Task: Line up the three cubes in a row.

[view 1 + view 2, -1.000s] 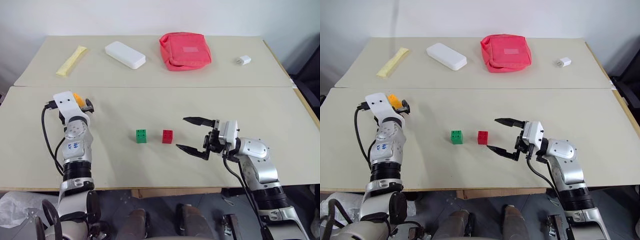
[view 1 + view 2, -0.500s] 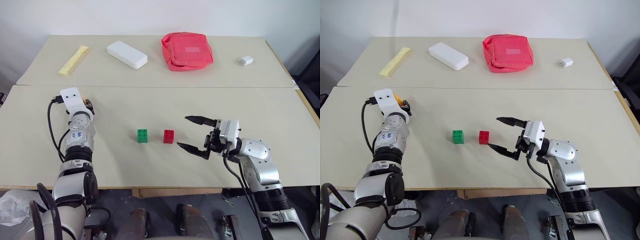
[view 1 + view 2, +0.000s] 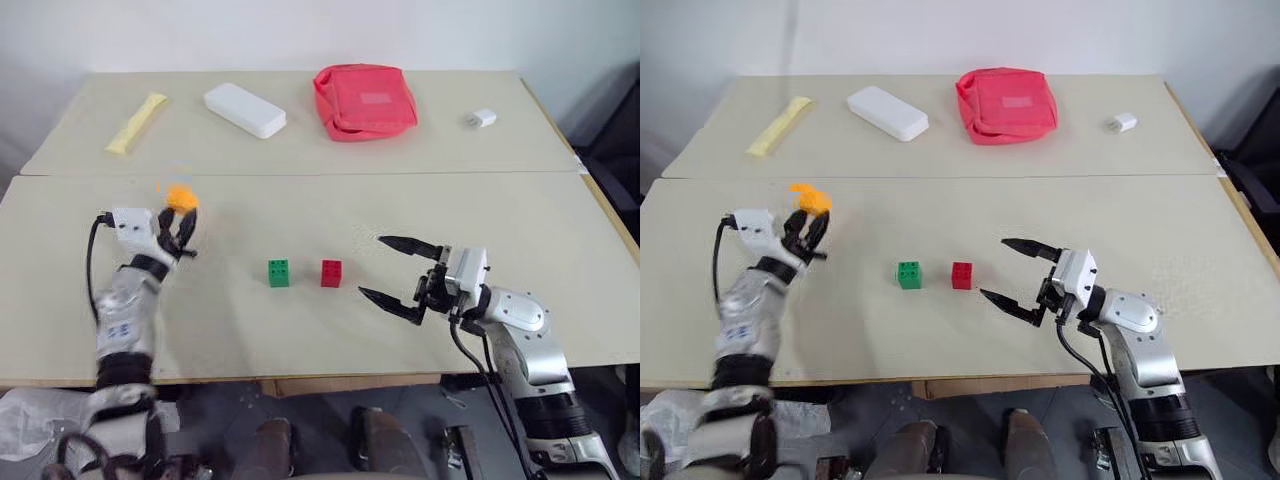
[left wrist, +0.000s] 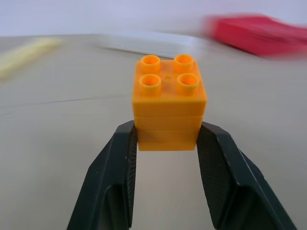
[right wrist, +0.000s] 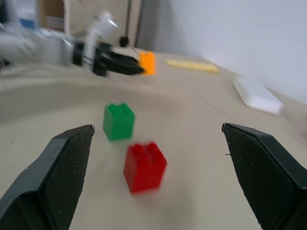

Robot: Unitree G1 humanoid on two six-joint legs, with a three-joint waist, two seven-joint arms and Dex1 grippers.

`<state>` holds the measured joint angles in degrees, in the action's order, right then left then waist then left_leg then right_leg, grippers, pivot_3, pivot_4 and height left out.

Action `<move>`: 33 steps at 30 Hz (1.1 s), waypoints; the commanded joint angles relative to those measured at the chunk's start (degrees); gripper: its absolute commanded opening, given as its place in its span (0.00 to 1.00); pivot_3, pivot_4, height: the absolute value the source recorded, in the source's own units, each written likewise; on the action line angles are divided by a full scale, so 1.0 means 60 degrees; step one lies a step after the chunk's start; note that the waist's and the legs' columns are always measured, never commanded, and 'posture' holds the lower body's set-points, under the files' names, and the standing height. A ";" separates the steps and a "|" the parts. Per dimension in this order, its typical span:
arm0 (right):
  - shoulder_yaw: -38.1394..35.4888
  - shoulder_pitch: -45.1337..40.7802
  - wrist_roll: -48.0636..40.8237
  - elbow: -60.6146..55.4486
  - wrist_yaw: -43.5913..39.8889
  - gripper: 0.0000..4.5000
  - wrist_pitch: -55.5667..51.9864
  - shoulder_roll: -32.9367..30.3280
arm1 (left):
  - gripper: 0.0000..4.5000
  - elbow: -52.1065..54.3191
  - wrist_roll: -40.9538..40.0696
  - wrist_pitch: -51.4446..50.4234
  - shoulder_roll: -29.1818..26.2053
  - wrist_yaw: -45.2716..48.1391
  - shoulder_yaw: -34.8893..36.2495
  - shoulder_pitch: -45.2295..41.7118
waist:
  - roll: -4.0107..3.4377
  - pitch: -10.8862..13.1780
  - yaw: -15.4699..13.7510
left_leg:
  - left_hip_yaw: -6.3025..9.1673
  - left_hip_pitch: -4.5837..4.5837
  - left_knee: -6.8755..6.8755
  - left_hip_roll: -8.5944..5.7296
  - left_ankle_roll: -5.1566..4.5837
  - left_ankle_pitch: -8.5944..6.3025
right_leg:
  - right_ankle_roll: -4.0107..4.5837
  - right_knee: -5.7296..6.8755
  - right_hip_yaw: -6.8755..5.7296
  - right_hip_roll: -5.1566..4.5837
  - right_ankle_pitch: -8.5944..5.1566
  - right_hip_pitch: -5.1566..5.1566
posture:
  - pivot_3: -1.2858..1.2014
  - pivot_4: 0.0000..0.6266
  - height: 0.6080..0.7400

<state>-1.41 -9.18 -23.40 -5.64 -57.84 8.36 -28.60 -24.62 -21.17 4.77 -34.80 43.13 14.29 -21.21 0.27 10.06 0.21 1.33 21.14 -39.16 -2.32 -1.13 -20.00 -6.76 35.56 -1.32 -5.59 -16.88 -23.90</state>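
Observation:
An orange cube (image 4: 169, 102) with four studs sits clamped between the two black fingers of my left gripper (image 3: 180, 222), shut on it and lifted off the table at the left (image 3: 810, 198). On the near table's middle stand the green cube (image 3: 279, 272) and, just to its right, the red cube (image 3: 331, 273), a small gap between them. Right of the red cube my right gripper (image 3: 398, 270) hangs open with nothing between its fingers; the right wrist view looks past them at the red cube (image 5: 144, 166) and green cube (image 5: 118, 121).
On the far table lie a yellow packet (image 3: 137, 122), a long white box (image 3: 244, 109), a big red pouch (image 3: 364, 100) and a small white block (image 3: 481, 118). A seam (image 3: 400, 173) separates the two tabletops. The table's right edge (image 3: 610, 225) runs close to the right arm.
My left gripper has closed on the orange cube, raised it off the table and swung round to point toward the middle. The right gripper has hardly moved and stays open.

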 commanded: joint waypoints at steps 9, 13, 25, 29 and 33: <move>-0.0761 0.1555 -0.0256 -0.1800 0.0434 1.00 -0.0379 -0.0648 | 0.32 -0.2064 0.0698 0.1708 -0.2132 0.6406 -0.1567 -0.1214 | -0.0007 -0.0001 -0.0032 | 0.0029 -0.0008 0.0000 -0.0014 -0.0012 0.0005 | 0.0000 -0.0001 0.0017 -0.0014 0.0000 0.0027 | 0.52 0.24 1.00; -0.0985 0.1684 -0.0321 -0.1956 0.0467 1.00 -0.0485 -0.0837 | 0.32 -0.3462 0.1071 0.2492 -0.1936 0.7049 -0.1868 -0.2240 | -0.0004 0.0001 -0.0037 | 0.0020 -0.0006 -0.0002 -0.0013 -0.0015 0.0005 | -0.0001 0.0003 -0.0009 -0.0003 0.0001 0.0024 | 0.52 0.24 1.00; -0.1479 0.2486 -0.0401 -0.2797 0.0672 1.00 -0.0803 -0.1151 | 0.32 -0.6532 0.2463 0.4028 -0.0989 0.7252 -0.2570 -0.3990 | 0.0000 -0.0001 -0.0091 | -0.0022 -0.0009 -0.0003 -0.0044 -0.0058 0.0011 | -0.0017 0.0030 0.0014 0.0011 0.0008 0.0011 | 0.52 0.24 1.00; -0.1533 0.2615 -0.0439 -0.2933 0.0729 1.00 -0.0852 -0.1163 | 0.60 -0.6760 0.2613 0.3986 -0.1022 0.7023 -0.2507 -0.4071 | 0.0004 -0.0003 -0.0095 | -0.0025 -0.0010 -0.0004 -0.0050 -0.0064 0.0014 | -0.0024 0.0034 0.0020 0.0009 0.0012 0.0010 | 0.52 0.24 1.00; -0.1492 0.2459 -0.0559 -0.2862 0.0591 1.00 -0.0929 -0.1202 | 0.87 -0.6718 0.2463 0.4042 -0.1291 0.6821 -0.2168 -0.3959 | 0.0005 -0.0004 -0.0072 | -0.0023 -0.0008 -0.0004 -0.0048 -0.0065 0.0013 | -0.0023 0.0033 0.0021 0.0004 0.0012 0.0006 | 0.52 0.24 1.00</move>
<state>-9.37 5.84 -25.13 -21.08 -53.96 2.56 -35.05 -64.77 -6.51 28.75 -41.09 84.26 0.25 -45.62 0.30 10.04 -0.22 1.19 21.11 -39.19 -2.60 -1.52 -19.92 -6.90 35.75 -1.19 -5.58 -16.81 -23.87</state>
